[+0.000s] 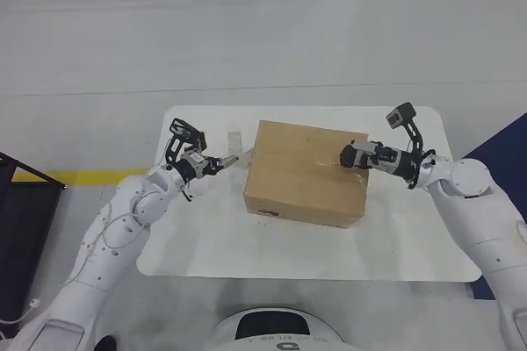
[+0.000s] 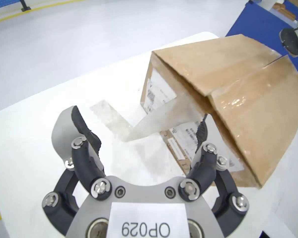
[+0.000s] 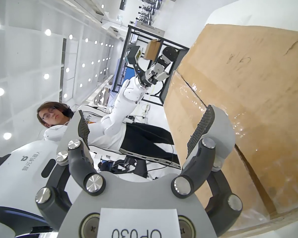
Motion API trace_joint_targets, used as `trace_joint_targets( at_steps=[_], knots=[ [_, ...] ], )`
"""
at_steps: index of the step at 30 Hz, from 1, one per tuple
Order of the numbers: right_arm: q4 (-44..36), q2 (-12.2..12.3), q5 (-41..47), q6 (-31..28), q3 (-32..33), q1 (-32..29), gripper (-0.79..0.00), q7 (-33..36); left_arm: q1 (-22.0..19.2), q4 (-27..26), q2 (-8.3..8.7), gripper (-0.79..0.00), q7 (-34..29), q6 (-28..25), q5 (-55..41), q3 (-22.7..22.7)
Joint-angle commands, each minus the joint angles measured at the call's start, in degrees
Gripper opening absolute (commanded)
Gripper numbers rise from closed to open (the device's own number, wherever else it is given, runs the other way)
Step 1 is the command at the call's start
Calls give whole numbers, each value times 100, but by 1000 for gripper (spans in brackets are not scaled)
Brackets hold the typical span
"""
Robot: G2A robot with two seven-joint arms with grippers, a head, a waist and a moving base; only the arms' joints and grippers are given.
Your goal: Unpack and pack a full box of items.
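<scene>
A closed brown cardboard box (image 1: 306,171) stands in the middle of the white table (image 1: 202,246), with clear tape along its top seam (image 2: 270,63). A strip of clear tape (image 2: 161,118) hangs peeled from the box's left end and runs out between the fingers of my left gripper (image 2: 139,125). That gripper (image 1: 221,163) is open just left of the box, its jaws wide apart around the strip. My right gripper (image 1: 347,158) is open over the right side of the box top. One of its fingers (image 3: 203,130) lies beside the taped seam (image 3: 248,164).
The folded end of the same strip of tape (image 1: 234,140) lies on the table behind my left gripper. There is bare table in front of the box and at both sides. A black rack (image 1: 4,202) stands off the table's left, and a blue panel (image 1: 514,149) off its right.
</scene>
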Motion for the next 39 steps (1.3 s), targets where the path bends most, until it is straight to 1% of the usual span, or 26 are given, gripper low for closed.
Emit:
trace_joint_targets(
  at_steps=[1, 4, 7, 10, 13, 14, 18, 20, 24, 27, 30, 39],
  knots=[
    [281, -73, 84, 49, -169, 208, 0, 142, 125, -94, 42, 0, -100, -45, 165, -116],
    [669, -177, 78, 158, -400, 456, 0, 282, 197, -239, 66, 0, -229, -99, 469, -108],
    [975, -274, 159, 83, -540, 602, 0, 338, 173, -377, 52, 0, -299, -178, 800, 69],
    [1147, -321, 265, -89, -547, 620, 0, 342, 111, -410, 28, 0, -321, -258, 1015, 245],
    [1180, -329, 285, -118, -544, 618, 0, 359, 7, -362, -12, 0, -232, -220, 1284, 441],
    [1180, -329, 285, -118, -544, 618, 0, 359, -25, -329, -31, 0, -157, -155, 1392, 515],
    [1180, -329, 285, -118, -544, 618, 0, 359, -154, -105, -126, 0, 529, 328, 1893, 800],
    [1180, -329, 285, -118, -544, 618, 0, 359, -184, -3, -164, 0, 793, 431, 2035, 920],
    [1180, -329, 285, -118, -544, 618, 0, 359, -272, 261, -239, 0, 1269, 818, 2455, 1118],
    [1180, -329, 285, -118, -544, 618, 0, 359, -334, 405, -287, 0, 1425, 1094, 2480, 1148],
    [1180, -329, 285, -118, -544, 618, 0, 359, -368, 467, -328, 0, 1710, 1241, 2337, 1106],
    [1180, -329, 285, -118, -544, 618, 0, 359, -264, 362, -341, 0, 2384, 1308, 2430, 951]
  ],
)
